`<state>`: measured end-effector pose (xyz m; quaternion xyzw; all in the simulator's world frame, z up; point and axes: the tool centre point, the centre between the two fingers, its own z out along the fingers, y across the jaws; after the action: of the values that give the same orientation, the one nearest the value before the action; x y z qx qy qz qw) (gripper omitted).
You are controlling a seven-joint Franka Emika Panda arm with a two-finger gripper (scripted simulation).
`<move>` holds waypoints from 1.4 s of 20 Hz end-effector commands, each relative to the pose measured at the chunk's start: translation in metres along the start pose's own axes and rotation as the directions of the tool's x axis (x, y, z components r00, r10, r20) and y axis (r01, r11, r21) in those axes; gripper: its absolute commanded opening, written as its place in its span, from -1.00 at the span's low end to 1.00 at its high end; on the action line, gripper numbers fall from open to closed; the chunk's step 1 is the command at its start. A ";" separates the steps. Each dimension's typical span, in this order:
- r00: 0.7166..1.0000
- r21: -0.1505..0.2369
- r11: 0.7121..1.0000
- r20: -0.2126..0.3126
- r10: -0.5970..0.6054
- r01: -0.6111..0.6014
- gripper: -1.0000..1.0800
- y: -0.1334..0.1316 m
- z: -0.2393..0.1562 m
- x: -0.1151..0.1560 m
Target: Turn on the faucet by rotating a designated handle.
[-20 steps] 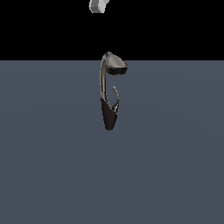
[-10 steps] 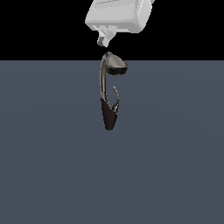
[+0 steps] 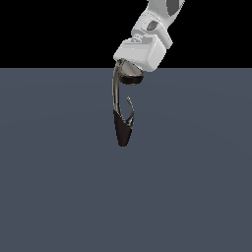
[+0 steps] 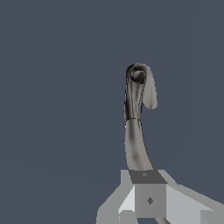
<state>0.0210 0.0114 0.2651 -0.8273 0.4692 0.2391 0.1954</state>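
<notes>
The faucet (image 3: pixel 122 129) stands mid-scene in the exterior view, with a blackish cone base, a slim grey neck (image 3: pixel 114 91) and an oval spout head (image 3: pixel 132 78). The handle (image 3: pixel 131 109), a thin hooked spike, branches from the cone on the exterior view's right. My gripper (image 3: pixel 126 68) hangs from the white hand (image 3: pixel 141 51), right at the spout head and partly hidden behind it, well above the handle. In the wrist view the fingers (image 4: pixel 149 192) appear as one block with no gap, over the neck (image 4: pixel 133 140). I cannot pick out the handle there with certainty.
A flat grey-blue floor (image 3: pixel 197 187) surrounds the faucet. The white arm (image 3: pixel 162 15) comes in from the top of the exterior view, on its right.
The hand has come down from the top edge of the exterior view to the spout head. The faucet and handle have not moved.
</notes>
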 end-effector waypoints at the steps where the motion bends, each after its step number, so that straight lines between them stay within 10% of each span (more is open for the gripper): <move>1: 0.997 0.023 0.998 0.034 0.063 -0.064 -1.00 -0.006 0.010 0.019; 14: 0.955 0.082 0.959 0.151 0.256 -0.270 -1.00 -0.019 0.047 0.079; 28: 0.949 0.086 0.954 0.161 0.271 -0.287 -1.00 -0.009 0.051 0.076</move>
<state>0.0555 -0.0086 0.1793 -0.7207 0.5781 0.2993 0.2383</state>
